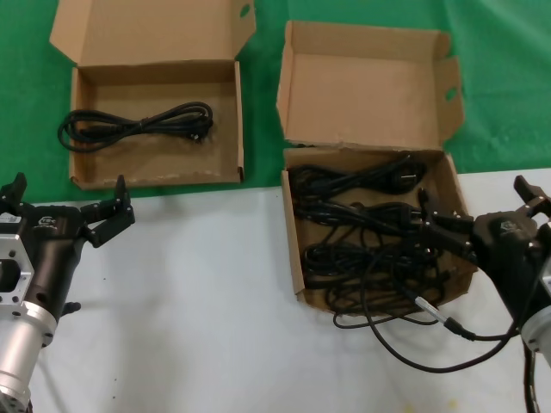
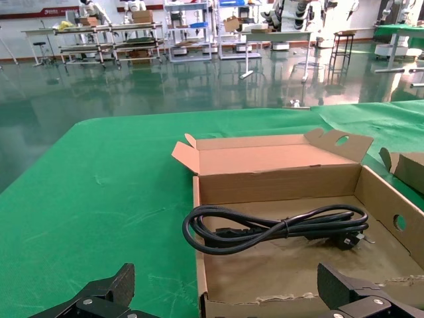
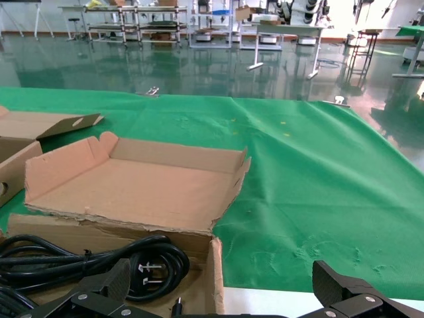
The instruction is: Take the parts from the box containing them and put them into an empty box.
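The squarer box with the one-hole lid tab stands at the right and holds several looped black cables. The wider box with the one-hole lid stands at the left and holds one black cable. My right gripper is open at that squarer box's right front corner, its jaws astride the box's side wall with a coiled cable and plug just inside. My left gripper is open and empty just in front of the wider box; the left wrist view looks over the front wall at the cable.
The squarer box straddles the line between green cloth at the back and white table in front. My own black cable with a silver tip loops on the white table before the squarer box. Both lids stand open towards the back.
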